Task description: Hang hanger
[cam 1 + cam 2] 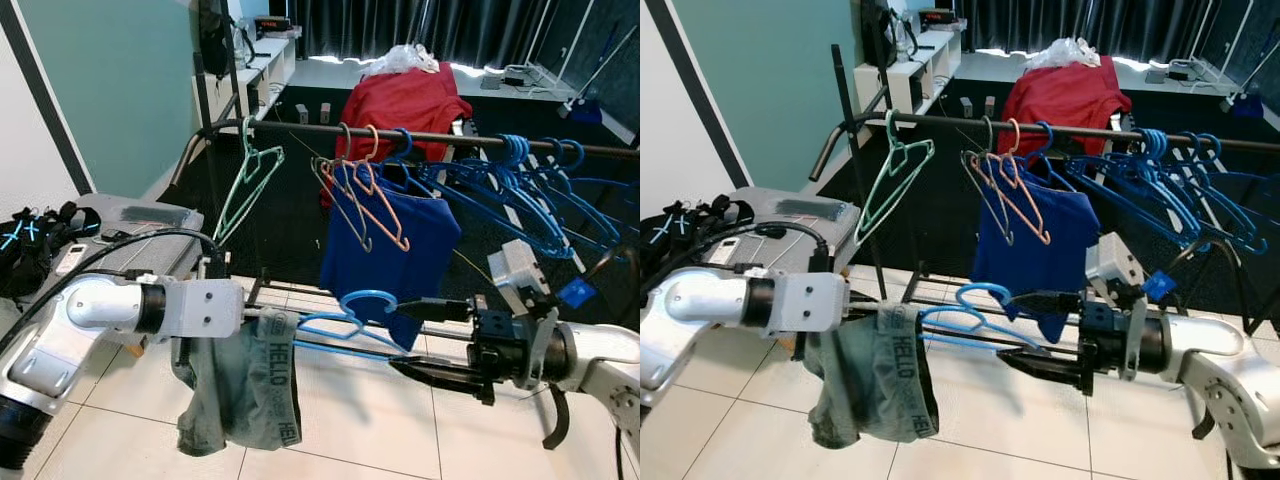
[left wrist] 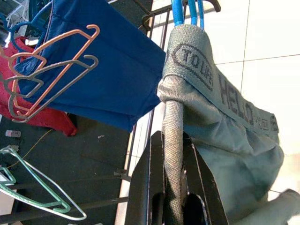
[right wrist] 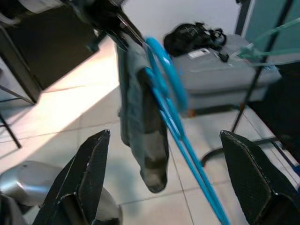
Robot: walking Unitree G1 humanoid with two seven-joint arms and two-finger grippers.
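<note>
A black clothes rail (image 1: 300,130) ran across the scene above and beyond both grippers, carrying a green hanger (image 1: 247,180), a grey and a pink hanger over a blue shirt (image 1: 390,255), and a crowd of blue hangers (image 1: 520,190) toward the robot's right. Below it, the left gripper (image 2: 173,187) was clamped on the grey shorts (image 1: 240,385) and the end of the blue hanger (image 1: 345,325) they were draped over, its fingers pinched tight around the bunched waistband. That hanger lay nearly level, its long axis stretching from the left gripper toward the right gripper (image 1: 425,340), with its hook (image 1: 368,298) turned upward near the right one. The right gripper stood spread wide, holding nothing, its fingers either side of the hanger's far end without touching it. The rail sat up and forward of the hook, so the right arm, already close to the hook, looked best placed to lift it there.
</note>
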